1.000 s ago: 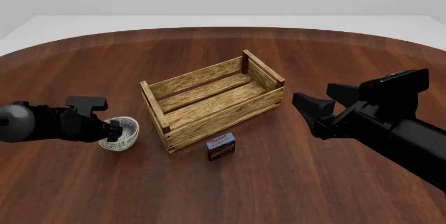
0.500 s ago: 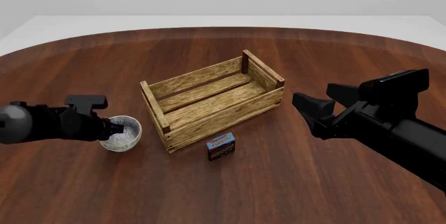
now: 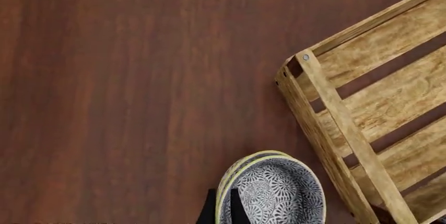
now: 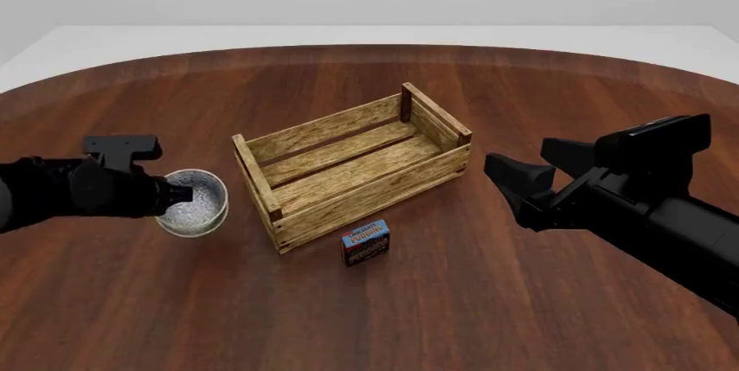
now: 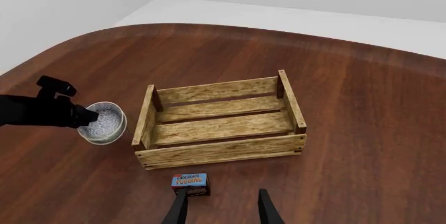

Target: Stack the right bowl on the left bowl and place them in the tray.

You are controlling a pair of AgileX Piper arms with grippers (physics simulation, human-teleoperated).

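Dark wood surface (image 4: 382, 319) carried the tray (image 4: 352, 163). My left pincer (image 4: 173, 195) was clamped on the stacked bowls' (image 4: 194, 202) rim, just left of the tray; my right pincer (image 4: 517, 182) hung apart to its right.

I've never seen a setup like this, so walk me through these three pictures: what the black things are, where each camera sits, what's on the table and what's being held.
These are simulator renders of two black robot arms at a brown table. The front view looks forward over both arms. The other two cameras ride just behind each gripper.

On the table stand a wooden tray and a small pudding carton in front of it.

The left gripper pinches the rim of the patterned bowls, beside the tray. The left wrist view shows two rims, so they appear already stacked. They seem lifted slightly, though I can't be sure.

The right gripper is open, holds nothing, and hangs above the table near the carton.
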